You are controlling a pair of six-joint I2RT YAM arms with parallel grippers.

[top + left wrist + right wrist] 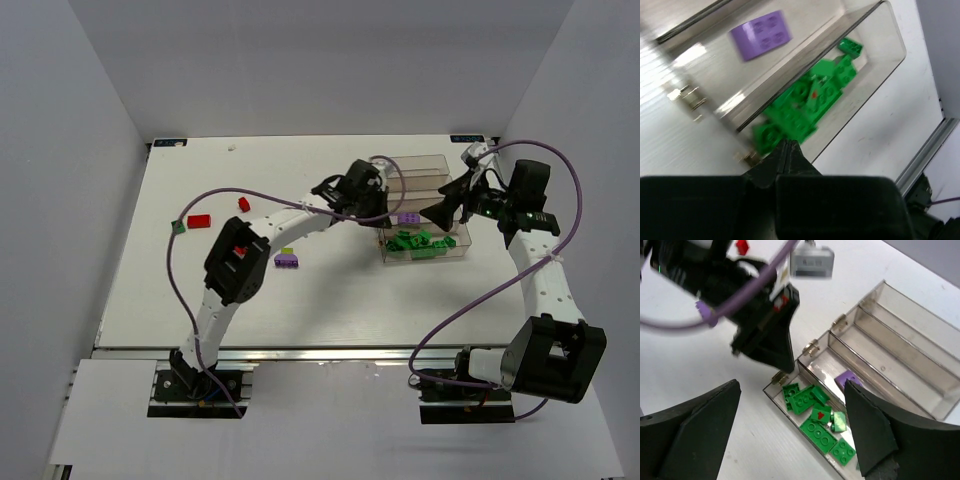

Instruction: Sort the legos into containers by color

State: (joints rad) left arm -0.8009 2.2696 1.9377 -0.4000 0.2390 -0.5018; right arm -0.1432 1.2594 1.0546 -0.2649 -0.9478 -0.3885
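Green bricks (pixel 420 243) lie heaped in the nearest bin of the clear containers (pixel 425 170), right of centre in the top view. A lone purple brick (pixel 408 219) sits in the next bin. Left gripper (pixel 788 145) hangs over the near left corner of the green bin, its fingers pressed together with nothing visible between them. Right gripper (pixel 791 384) hovers above the same bins, its jaws spread wide and empty. Toward the left of the white table (pixel 330 300) lie three red bricks (pixel 198 222), a small green one (pixel 178 227), and a second purple brick (pixel 287 263) with a yellow-green piece (pixel 287 251) right against it.
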